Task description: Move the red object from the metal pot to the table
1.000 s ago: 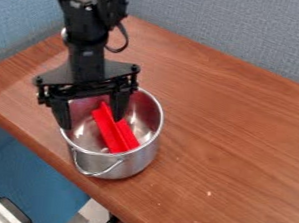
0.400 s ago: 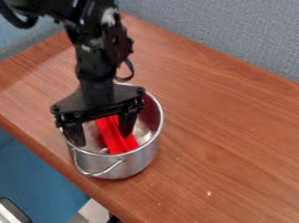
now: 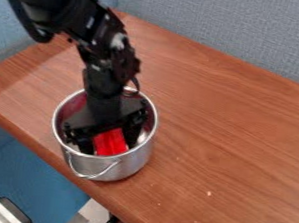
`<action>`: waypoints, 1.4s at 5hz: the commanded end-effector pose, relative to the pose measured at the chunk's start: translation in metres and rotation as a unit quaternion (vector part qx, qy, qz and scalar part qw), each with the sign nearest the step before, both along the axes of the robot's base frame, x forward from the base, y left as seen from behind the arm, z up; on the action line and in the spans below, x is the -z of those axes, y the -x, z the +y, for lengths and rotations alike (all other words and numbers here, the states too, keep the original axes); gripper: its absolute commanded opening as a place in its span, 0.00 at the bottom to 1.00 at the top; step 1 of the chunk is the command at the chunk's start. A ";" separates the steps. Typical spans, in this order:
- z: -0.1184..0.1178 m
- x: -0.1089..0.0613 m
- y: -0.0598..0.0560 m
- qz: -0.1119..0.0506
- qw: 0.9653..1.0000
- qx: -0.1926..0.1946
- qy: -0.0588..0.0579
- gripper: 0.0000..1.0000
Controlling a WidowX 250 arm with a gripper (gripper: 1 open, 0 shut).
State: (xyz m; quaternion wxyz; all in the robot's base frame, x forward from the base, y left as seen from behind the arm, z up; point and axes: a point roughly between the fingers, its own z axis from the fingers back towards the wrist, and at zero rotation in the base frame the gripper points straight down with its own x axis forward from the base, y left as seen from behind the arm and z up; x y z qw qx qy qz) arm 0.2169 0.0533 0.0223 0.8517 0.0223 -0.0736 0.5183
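One red bar (image 3: 109,141) lies inside the steel pot (image 3: 70,153) at the tabletop's (image 3: 232,122) seven o'clock edge, straddled by the released end effector (image 3: 104,131); grasp step in hand, next calling for jaw closure, then lift-out.

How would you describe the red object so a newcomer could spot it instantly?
Start at the brown wooden table and find the shiny metal pot near its front edge. Inside, under the open black gripper, lies the red object: a bright red bar, the only vivid colour in the pot.
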 end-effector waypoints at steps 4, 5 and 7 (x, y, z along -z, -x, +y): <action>0.008 -0.018 0.011 -0.005 0.996 -0.084 -0.019 0.00; 0.010 -0.008 0.011 0.000 0.998 -0.060 -0.024 1.00; 0.010 -0.002 0.019 0.009 0.999 -0.044 -0.025 0.00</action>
